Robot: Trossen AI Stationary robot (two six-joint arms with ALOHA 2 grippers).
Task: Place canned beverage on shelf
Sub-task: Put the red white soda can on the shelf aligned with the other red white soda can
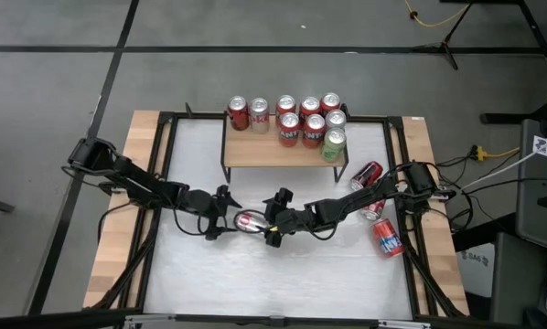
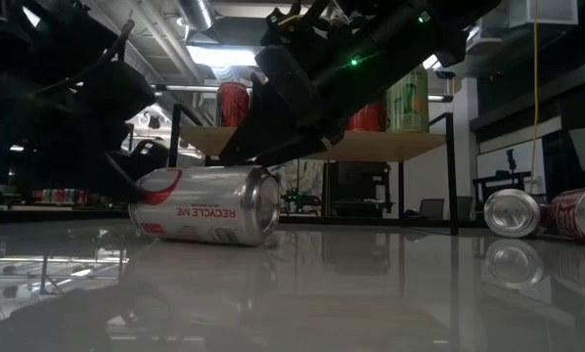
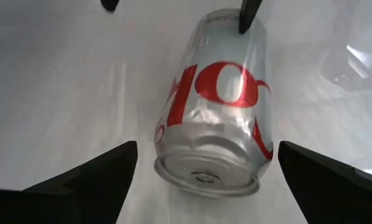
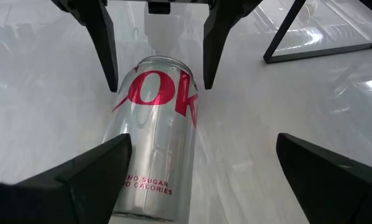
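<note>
Shelf (image 1: 283,151) stands at the far side of our white table (image 1: 283,274), already carrying nine upright cans (image 1: 296,119). Our target, a silver Diet Coke can (image 1: 249,220), lies on its side mid-table, between both grippers. We have the left gripper (image 1: 220,216) and right gripper (image 1: 275,222) at opposite ends of it, each with jaws spread, neither touching. We judge it smooth, rounded, dentable and prone to rolling, so we should pinch across mid-body, gently.
</note>
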